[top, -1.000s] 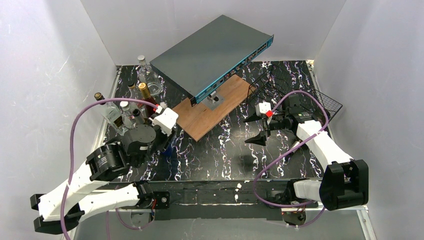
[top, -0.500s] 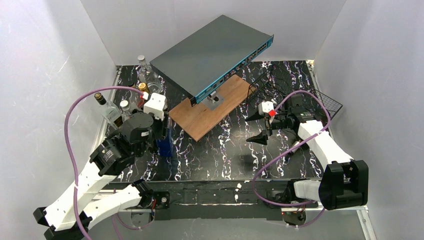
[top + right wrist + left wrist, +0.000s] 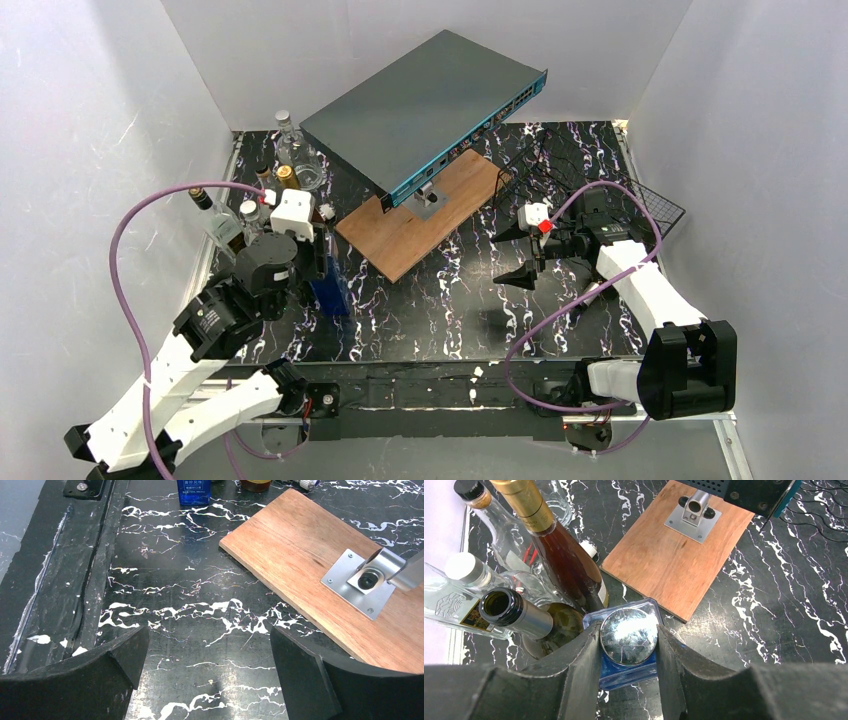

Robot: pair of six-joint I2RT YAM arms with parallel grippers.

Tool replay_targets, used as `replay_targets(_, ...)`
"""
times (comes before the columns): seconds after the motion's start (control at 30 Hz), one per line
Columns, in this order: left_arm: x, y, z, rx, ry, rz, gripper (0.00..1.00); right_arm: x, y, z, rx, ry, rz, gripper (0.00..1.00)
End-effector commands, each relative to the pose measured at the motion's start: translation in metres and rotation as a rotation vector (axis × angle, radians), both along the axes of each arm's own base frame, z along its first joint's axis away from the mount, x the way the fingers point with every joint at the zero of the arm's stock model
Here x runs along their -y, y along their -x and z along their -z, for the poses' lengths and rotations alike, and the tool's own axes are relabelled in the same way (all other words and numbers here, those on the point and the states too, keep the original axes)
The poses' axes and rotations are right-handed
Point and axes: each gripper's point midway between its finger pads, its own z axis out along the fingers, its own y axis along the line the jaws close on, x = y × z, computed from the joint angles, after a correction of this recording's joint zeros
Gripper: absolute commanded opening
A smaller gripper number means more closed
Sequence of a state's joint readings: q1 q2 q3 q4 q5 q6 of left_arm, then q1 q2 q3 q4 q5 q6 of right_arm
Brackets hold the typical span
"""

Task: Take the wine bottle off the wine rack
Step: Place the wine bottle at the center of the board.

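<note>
While left gripper [image 3: 629, 641] clamps blue bottle [image 3: 622, 678] | right gripper [image 3: 208, 636] spread wide

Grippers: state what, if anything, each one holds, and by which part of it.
The left gripper holds the square blue glass bottle by its round silver cap, one finger on each side. The right gripper is open and holds nothing.

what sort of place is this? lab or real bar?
Most likely a lab test cell: plain white walls box in a marbled black table, and the props are mismatched: a network switch propped on a wooden board, bottles, a wire rack.
</note>
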State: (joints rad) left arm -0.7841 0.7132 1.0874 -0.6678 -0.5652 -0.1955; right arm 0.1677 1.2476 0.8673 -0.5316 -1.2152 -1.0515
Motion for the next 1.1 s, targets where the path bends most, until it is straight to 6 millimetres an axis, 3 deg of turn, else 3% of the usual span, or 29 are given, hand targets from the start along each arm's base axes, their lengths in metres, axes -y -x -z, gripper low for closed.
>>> replay_targets(0.0, -0.001, 0.001, -0.006, 0.013, 0.075, -0.031, 0.36, 0.0, 0.007, -0.005, 0.005, -0.029, -0.016, 1.0)
replay_targets(0.57, -0.008, 0.017, -0.033, 0.045, 0.139, -0.005, 0.96, 0.004, 0.005, -0.003, -0.006, -0.027, -0.001, 1.0)
replay_targets(0.8, -0.007, 0.024, -0.052, 0.06, 0.151, 0.047, 0.98, 0.007, 0.004, -0.003, -0.016, -0.029, 0.009, 1.0)
replay_targets(1.07, 0.019, 0.04, -0.08, 0.07, 0.216, 0.234, 0.98, 0.015, 0.001, -0.008, -0.026, -0.045, 0.038, 1.0)
